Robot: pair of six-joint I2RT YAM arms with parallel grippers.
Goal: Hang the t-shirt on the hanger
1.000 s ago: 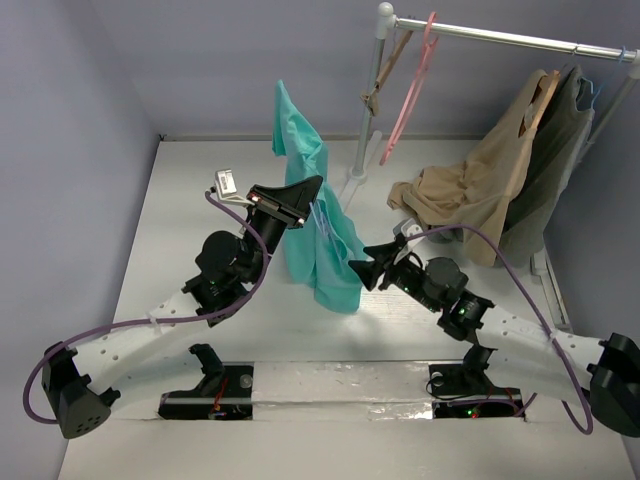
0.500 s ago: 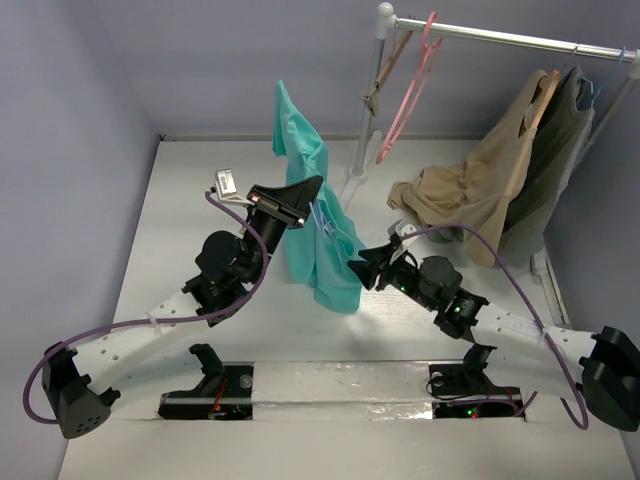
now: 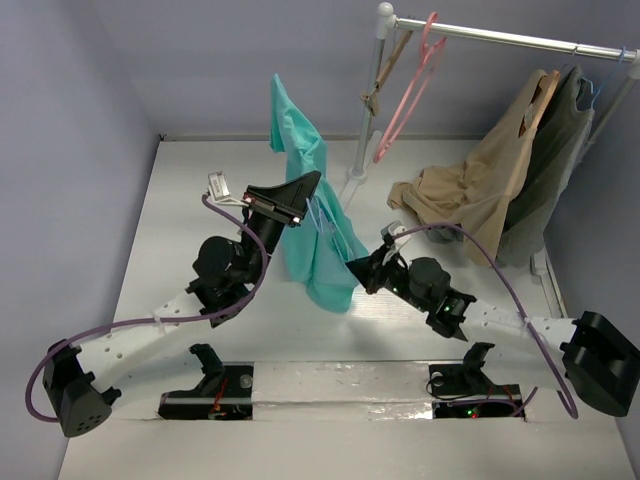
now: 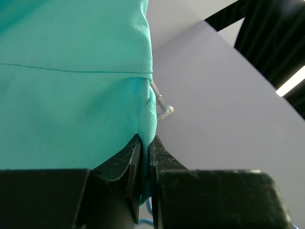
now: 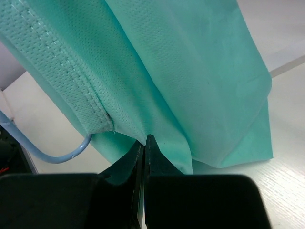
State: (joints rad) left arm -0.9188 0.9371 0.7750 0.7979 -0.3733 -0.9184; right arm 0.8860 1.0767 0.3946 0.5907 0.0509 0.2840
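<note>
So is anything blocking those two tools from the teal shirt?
Nothing visible. The left tool and the right tool are each pinched shut on the t-shirt fabric itself, with the hanger peeking out from the cloth.

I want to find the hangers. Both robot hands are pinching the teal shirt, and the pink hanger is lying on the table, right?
One bit is wrong: the pink hanger hangs from the rail, as the top view shows. The rest is right: the left gripper and the right gripper are both shut on the t-shirt.
</note>
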